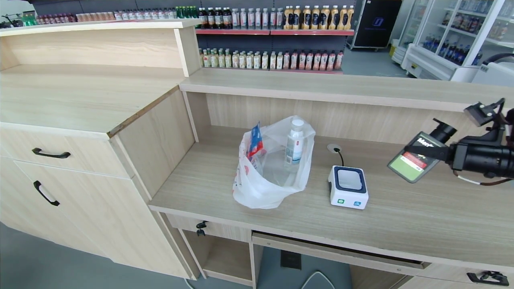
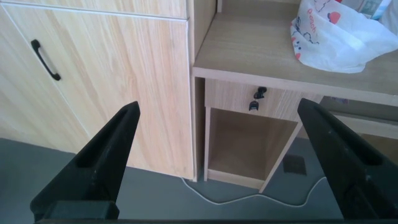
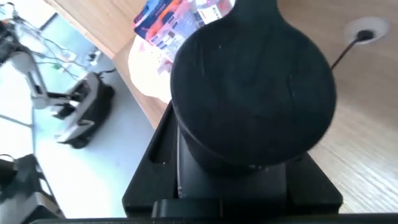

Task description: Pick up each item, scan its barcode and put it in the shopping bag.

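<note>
On the left, above counter height, the left gripper (image 2: 217,168) hangs level with its two black fingers (image 2: 93,168) spread wide and nothing between them. It faces the cabinet door (image 2: 112,74) and the open bay under the keyed drawer (image 2: 256,99).

Shopping bag (image 1: 257,188): white thin plastic, mouth open upward, standing at the middle of the counter (image 1: 421,224). Inside it, a blue-and-red snack packet (image 1: 255,142) leans at the 9 o'clock side and a white-capped bottle (image 1: 296,140) stands upright at the 3 o'clock side.

Scanner (image 1: 348,186): white box with a dark-framed window facing up, just beside the bag at its 3 o'clock, not touching it. Its cable runs to a grommet (image 1: 334,148) at the scanner's 11 o'clock.

Right gripper (image 1: 427,152): the arm enters from 3 o'clock, held roughly horizontal above the counter. The fingers are clamped on a black-capped bottle (image 1: 407,164). The bottle is dark with a green label and a red stripe, is tilted with its cap toward 1 o'clock, and is raised at the scanner's 3 o'clock, apart from it.

Clearance: the back panel bounds the counter at 12 o'clock and a side panel stands at the bag's 9 o'clock. The front edge runs at 6 o'clock. Bare wood lies from the scanner's 3 o'clock round to its 5 o'clock.
</note>
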Available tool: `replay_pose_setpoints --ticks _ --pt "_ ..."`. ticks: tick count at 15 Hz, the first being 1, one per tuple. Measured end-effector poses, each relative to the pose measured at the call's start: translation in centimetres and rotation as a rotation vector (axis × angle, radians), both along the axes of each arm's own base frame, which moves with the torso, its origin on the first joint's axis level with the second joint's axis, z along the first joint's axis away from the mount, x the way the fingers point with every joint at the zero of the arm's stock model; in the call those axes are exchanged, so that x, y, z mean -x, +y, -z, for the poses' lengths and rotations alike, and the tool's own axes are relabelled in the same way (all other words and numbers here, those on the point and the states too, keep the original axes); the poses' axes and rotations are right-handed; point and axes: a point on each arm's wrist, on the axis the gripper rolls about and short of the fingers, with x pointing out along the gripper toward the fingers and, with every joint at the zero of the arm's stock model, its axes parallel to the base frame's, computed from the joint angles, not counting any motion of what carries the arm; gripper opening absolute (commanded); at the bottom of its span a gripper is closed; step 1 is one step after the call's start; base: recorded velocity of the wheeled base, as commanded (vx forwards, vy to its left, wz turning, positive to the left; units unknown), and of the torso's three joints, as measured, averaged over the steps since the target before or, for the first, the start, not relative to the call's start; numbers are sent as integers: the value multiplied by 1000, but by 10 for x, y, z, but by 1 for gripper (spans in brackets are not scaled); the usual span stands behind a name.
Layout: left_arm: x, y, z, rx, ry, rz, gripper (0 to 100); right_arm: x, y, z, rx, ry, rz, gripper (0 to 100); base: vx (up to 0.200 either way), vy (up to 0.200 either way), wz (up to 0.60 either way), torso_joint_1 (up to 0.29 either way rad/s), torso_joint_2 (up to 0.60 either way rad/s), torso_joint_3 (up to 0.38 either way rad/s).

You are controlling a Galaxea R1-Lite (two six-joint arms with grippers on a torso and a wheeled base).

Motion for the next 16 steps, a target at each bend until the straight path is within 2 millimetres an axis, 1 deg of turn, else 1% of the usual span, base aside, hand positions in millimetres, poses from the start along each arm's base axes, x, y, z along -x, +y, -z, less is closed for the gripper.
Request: replay_pose_setpoints --ticks 2,4,5,6,7,9,12,13,16 --pt "0 0 0 0 0 0 100 49 -15 -18 150 -93 93 0 0 0 0 0 0 0" --pt "0 0 0 0 0 0 100 105 -28 -29 352 -156 202 0 0 0 0 0 0 0" --pt "0 0 0 0 0 0 100 125 -29 -35 405 -167 252 0 0 0 0 0 0 0" --pt "0 0 0 0 0 0 100 145 -25 -42 423 -164 298 0 0 0 0 0 0 0" --pt "0 0 0 0 0 0 100 160 -20 -47 430 -155 333 0 0 0 0 0 0 0" --pt "0 0 0 0 0 0 100 174 -12 -55 456 -185 362 0 0 0 0 0 0 0" --pt "0 0 0 0 0 0 100 180 1 -63 408 -186 358 0 0 0 0 0 0 0" --pt "0 0 0 0 0 0 100 180 5 -65 385 -161 376 0 0 0 0 0 0 0" --pt "0 0 0 0 0 0 100 178 14 -68 468 -53 575 0 0 0 0 0 0 0"
